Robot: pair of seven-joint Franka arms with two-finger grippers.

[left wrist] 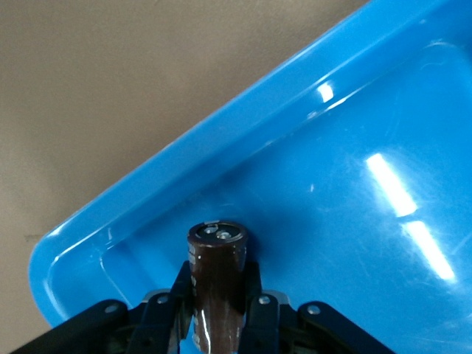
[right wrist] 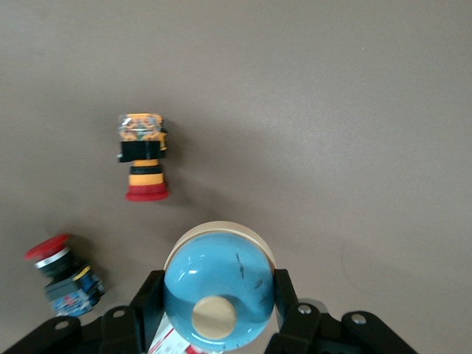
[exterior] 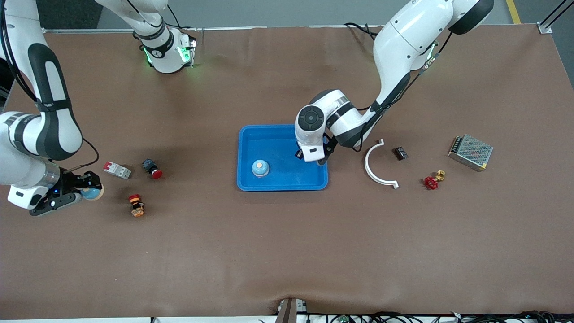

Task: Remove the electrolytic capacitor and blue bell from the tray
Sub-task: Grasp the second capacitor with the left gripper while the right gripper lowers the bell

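A dark brown cylindrical capacitor stands between the fingers of my left gripper, which is shut on it. That left gripper is low inside the blue tray, at the corner toward the left arm's end; the tray's rim shows in the left wrist view. A blue bell with a cream base sits in the tray. My right gripper is over the table at the right arm's end, shut on another blue bell with a cream button.
Near the right gripper lie a red and white breaker, a red push button and an orange and yellow button. Toward the left arm's end lie a white curved bracket, a small black part, a red valve and a metal power supply.
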